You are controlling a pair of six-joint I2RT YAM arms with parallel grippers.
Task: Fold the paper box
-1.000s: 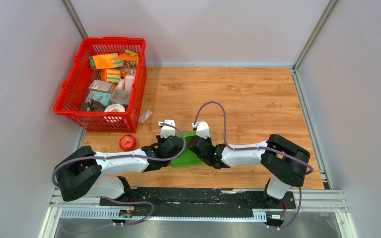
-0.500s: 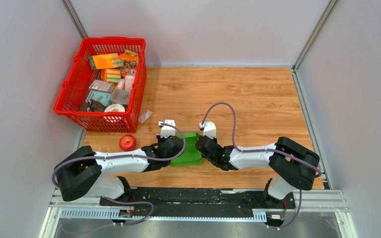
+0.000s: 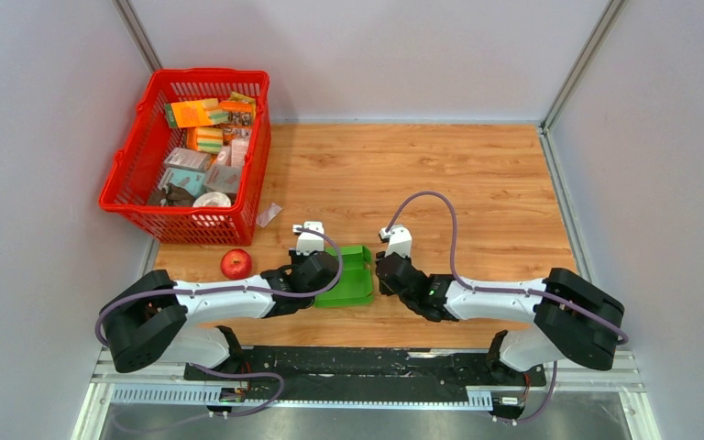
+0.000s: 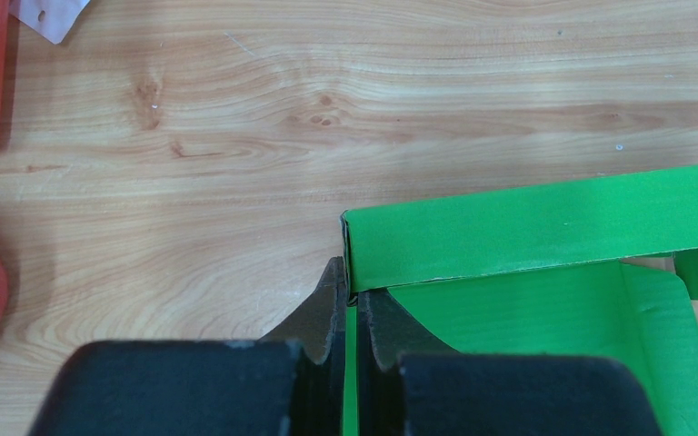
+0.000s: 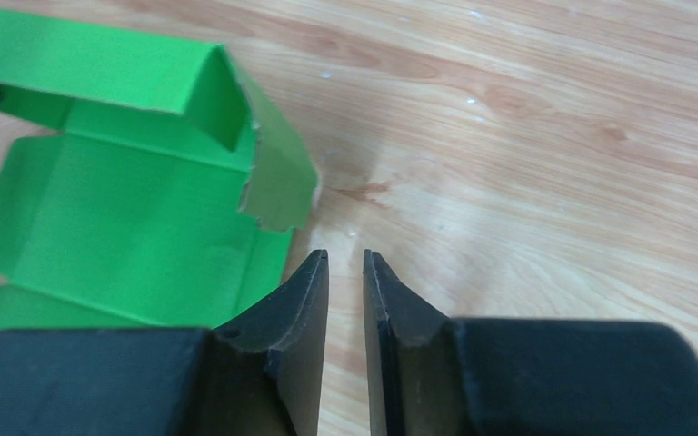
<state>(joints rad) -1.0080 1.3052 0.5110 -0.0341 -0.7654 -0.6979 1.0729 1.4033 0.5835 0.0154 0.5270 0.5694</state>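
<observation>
step: box (image 4: 527,227) half-folded | left gripper (image 4: 347,277) pinching its wall | right gripper (image 5: 345,259) nearly closed, empty | next: probably raise 1 right flap

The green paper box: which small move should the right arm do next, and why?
Probably the right end effector should open slightly and move to the raised side flap of the paper box. It is nearly shut on nothing above the wooden table, while the left end effector pinches the opposite edge.
</observation>
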